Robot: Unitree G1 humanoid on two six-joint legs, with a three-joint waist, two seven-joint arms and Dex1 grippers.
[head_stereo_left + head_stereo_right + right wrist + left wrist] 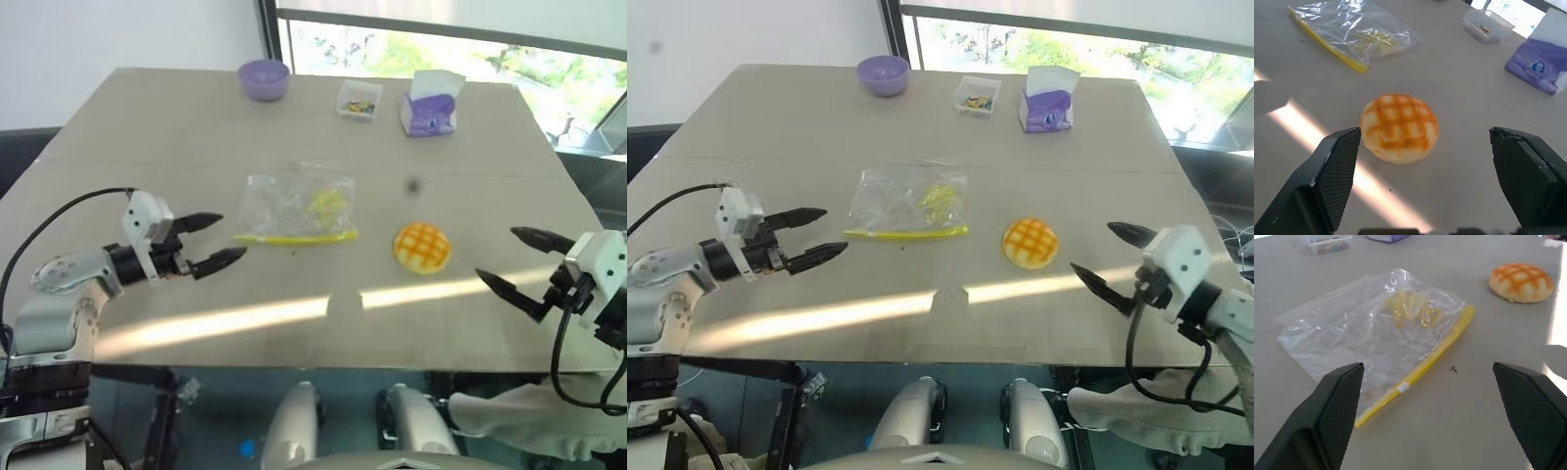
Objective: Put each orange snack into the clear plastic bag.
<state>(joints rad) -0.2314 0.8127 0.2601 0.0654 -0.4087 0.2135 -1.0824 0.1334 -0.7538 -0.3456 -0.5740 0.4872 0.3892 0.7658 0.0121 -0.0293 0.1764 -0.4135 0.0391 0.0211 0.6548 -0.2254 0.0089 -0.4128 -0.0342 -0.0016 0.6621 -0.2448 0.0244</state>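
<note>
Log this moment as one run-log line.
left gripper: open, empty, facing clear plastic bag | right gripper: open, empty, facing orange bun | bun: on table, outside bag | step: pick not begun

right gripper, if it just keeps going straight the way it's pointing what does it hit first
Most likely the orange bun. The right gripper stands open and points across the table toward it, and the right wrist view shows the bun framed between the two fingers with bare table before it. Depth is hard to judge, so it might pass just over it.
</note>
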